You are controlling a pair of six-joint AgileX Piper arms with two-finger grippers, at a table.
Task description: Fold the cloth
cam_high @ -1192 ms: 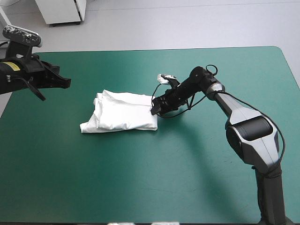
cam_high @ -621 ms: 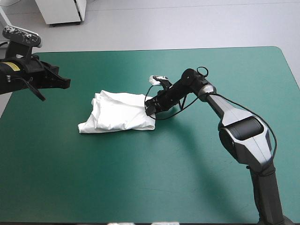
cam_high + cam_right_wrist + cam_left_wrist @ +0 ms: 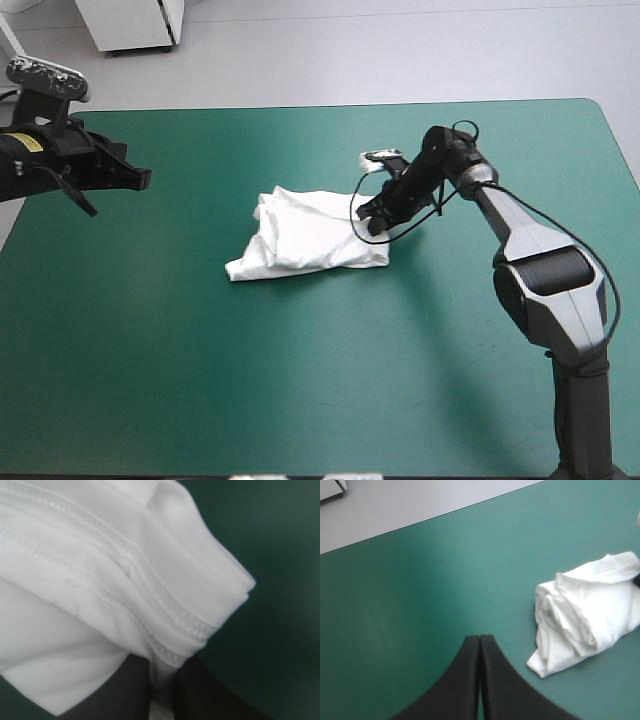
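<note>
The white T-shirt (image 3: 305, 234) lies as a folded bundle near the middle of the teal-green table, with its layered hems toward the right. My right gripper (image 3: 374, 222) is at the bundle's right edge, shut on the T-shirt; in the right wrist view the stitched hems of the T-shirt (image 3: 120, 585) run down between the black fingers (image 3: 210, 690). My left gripper (image 3: 140, 178) hangs shut over the table's far left, well apart from the cloth. From the left wrist the T-shirt (image 3: 582, 625) lies ahead and to one side of the left gripper (image 3: 480, 639).
The table's far edge (image 3: 330, 105) runs along the back, with grey floor beyond. Bare teal-green cover (image 3: 300, 380) stretches in front of the bundle and to its left.
The right gripper first pushed left, then pulled back to the right with the T-shirt's edge in it; the whole bundle slid right. The left arm stayed still.
</note>
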